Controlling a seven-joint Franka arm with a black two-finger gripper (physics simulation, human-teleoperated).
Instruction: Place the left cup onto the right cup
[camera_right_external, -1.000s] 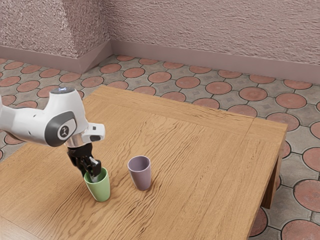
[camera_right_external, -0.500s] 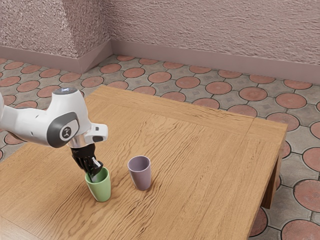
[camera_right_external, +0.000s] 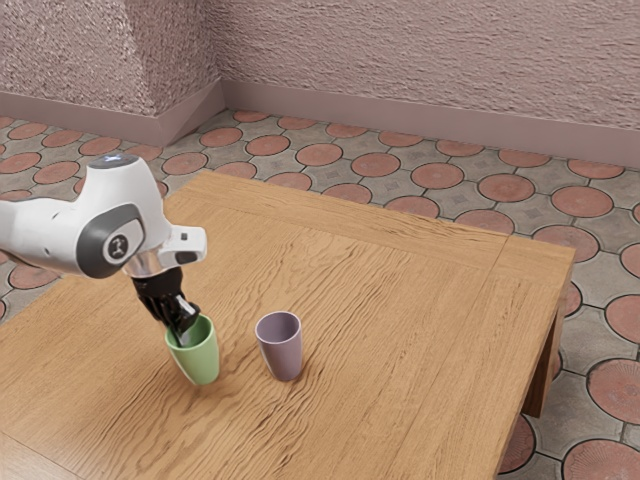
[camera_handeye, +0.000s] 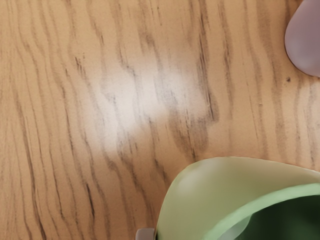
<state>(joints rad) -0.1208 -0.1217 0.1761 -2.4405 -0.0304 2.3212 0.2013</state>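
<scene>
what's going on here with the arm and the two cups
The arm's fingers are shut on the rim of the green cup, which leans tilted in their grip over the wooden table. The purple cup stands upright just to the exterior view's right of it, untouched. Nothing is stacked yet.

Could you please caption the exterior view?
Pincer shut on the rim of the green cup, beside the purple cup on the wooden table.

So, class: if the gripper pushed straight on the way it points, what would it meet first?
Likely the table, just below the green cup the gripper holds; the purple cup stands aside.
</scene>
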